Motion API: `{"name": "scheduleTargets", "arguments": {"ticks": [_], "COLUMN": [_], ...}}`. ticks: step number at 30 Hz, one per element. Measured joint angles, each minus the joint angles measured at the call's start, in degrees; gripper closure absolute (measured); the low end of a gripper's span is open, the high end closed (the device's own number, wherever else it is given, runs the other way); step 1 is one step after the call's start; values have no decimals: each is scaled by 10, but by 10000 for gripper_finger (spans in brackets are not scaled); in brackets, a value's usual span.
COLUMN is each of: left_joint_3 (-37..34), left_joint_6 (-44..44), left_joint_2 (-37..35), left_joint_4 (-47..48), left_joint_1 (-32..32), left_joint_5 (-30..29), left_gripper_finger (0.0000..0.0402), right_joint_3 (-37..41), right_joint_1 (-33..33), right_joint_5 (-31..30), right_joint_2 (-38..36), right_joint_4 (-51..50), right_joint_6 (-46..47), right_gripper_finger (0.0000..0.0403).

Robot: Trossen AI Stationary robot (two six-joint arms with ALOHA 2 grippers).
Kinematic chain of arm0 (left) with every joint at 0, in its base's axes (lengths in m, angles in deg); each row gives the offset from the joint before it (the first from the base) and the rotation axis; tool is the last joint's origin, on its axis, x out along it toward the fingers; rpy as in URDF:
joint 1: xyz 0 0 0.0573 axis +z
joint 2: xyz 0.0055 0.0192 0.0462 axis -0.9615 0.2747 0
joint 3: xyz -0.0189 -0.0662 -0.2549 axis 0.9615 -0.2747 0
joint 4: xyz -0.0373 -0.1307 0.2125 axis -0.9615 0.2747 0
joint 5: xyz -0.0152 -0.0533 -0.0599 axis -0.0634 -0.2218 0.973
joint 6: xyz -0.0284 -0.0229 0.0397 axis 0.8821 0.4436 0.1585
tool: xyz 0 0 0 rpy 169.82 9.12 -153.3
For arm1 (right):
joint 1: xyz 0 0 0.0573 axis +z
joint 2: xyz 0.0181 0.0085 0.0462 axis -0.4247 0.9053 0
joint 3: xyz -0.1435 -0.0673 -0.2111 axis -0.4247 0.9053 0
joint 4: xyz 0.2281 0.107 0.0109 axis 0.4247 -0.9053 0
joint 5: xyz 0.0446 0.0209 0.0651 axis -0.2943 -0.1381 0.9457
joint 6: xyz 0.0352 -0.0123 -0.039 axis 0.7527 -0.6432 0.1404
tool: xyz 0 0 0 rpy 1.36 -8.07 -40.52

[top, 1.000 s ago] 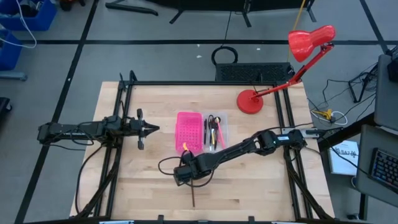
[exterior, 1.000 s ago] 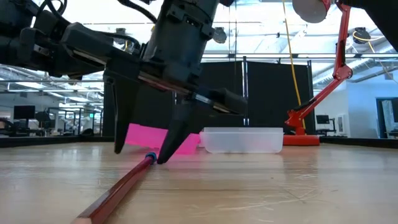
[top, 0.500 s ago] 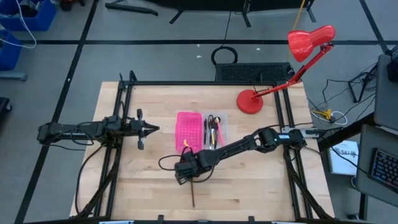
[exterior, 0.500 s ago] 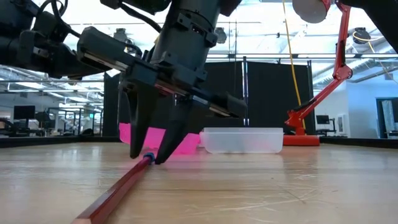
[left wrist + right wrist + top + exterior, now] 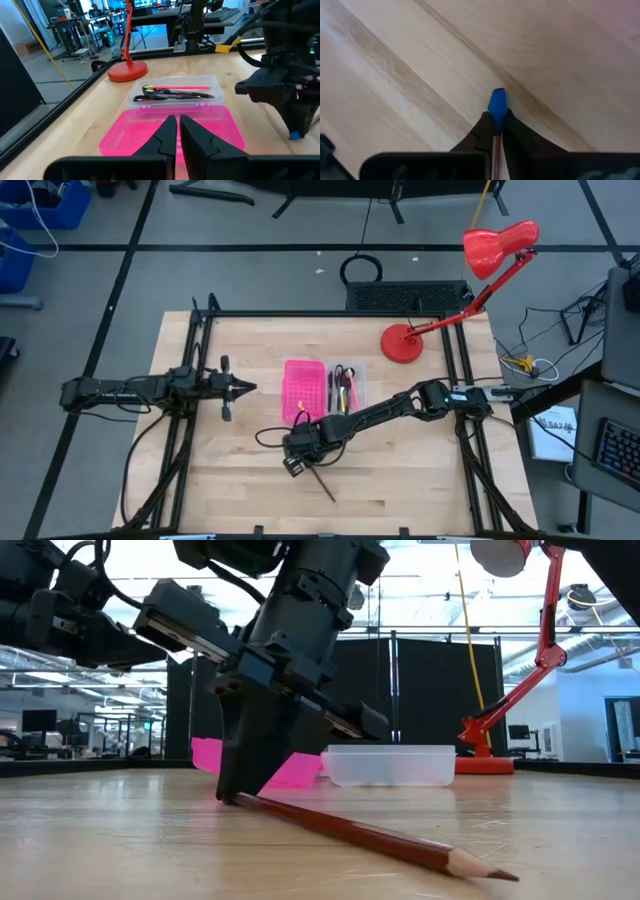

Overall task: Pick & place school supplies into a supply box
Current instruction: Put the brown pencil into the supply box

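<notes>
Red-brown wood pencil (image 5: 370,832): blue-capped end (image 5: 497,106) pinched in the right end effector; body slants away from it along the tabletop, sharpened tip pointing off from the fingers, tip low near the wood.
Right end effector (image 5: 297,463): fingers pressed together on the pencil's capped end, pointing down at the tabletop; its fingers (image 5: 482,133) flank the blue cap on both sides.
Supply box (image 5: 357,394): clear plastic tray, well beyond the right end effector, toward the lamp side; rests flat.
Supplies in box: pink pen (image 5: 186,87), dark pens (image 5: 180,95) and scissors handles (image 5: 342,372) lie lengthwise inside.
Pink perforated panel (image 5: 304,390): just beside the clear box, touching or nearly so; between the box and the left end effector.
Left end effector (image 5: 246,388): waits near the pink panel's side, well apart from the pencil; fingers (image 5: 197,141) pressed nearly together, holding nothing.
Tabletop (image 5: 400,470): pale wood planks, carries everything.
Red desk lamp (image 5: 404,343): base stands past the supply box, far from both end effectors.
</notes>
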Motion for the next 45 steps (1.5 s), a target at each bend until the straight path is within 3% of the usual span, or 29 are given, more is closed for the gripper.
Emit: {"name": "scheduleTargets", "arguments": {"ticks": [5, 11, 15, 19, 23, 27, 34, 39, 45], "left_joint_3": [0, 0, 0, 0, 0, 0, 0, 0, 0], "left_joint_6": [-3, -3, -1, -1, -2, -1, -14, -17, -16], "left_joint_2": [0, 0, 0, 0, 0, 0, 0, 0, 0], "left_joint_4": [-2, -13, -16, -19, -26, -43, -47, -57, -65], "left_joint_1": [0, 0, 0, 0, 0, 0, 0, 0, 0], "left_joint_5": [0, 0, 1, 0, 0, 0, 0, 0, 0], "left_gripper_finger": [371, 371, 371, 371, 371, 371, 371, 371, 371], "right_joint_3": [6, 0, 1, 0, 24, 96, 240, 302, 324], "right_joint_1": [2, -4, -22, -65, -111, -161, -234, -260, -263], "right_joint_5": [-59, -201, -305, -355, -347, -321, -213, -168, -147], "right_joint_2": [-67, -197, -256, -291, -280, -281, -281, -281, -281], "right_joint_4": [-18, -34, -96, -208, -244, -159, 17, 71, 78], "right_joint_6": [-8, -26, -18, 36, 37, -9, -61, -73, -74], "right_gripper_finger": [391, 391, 391, 391, 391, 391, 392, 392, 393]}}
